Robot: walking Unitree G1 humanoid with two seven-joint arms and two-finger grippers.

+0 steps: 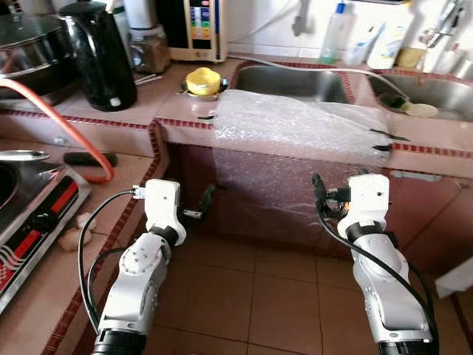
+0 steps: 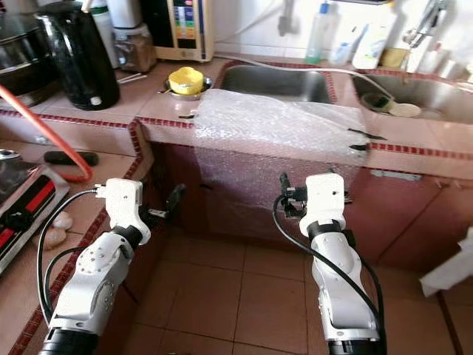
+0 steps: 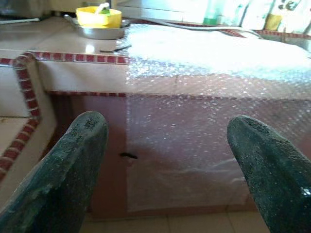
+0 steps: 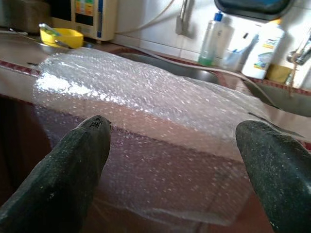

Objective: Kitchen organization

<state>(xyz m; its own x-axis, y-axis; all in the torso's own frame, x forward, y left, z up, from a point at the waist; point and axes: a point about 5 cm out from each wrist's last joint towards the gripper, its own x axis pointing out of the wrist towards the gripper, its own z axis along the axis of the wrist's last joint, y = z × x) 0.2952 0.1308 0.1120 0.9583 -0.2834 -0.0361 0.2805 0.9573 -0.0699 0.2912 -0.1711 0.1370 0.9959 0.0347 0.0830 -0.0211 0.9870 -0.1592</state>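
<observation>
Bubble wrap sheet (image 1: 295,129), dimpled and translucent, drapes over the tiled counter edge (image 1: 181,123) at frame centre; below it, the left gripper (image 3: 167,160) and right gripper (image 4: 175,160) hover with black fingers spread

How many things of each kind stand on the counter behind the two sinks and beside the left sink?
Bottles behind the sinks: 3, a clear bottle and two whitish bottles
Black kettle: 1
Yellow bowl: 1
Bubble wrap sheet: 1
Total: 6
</observation>
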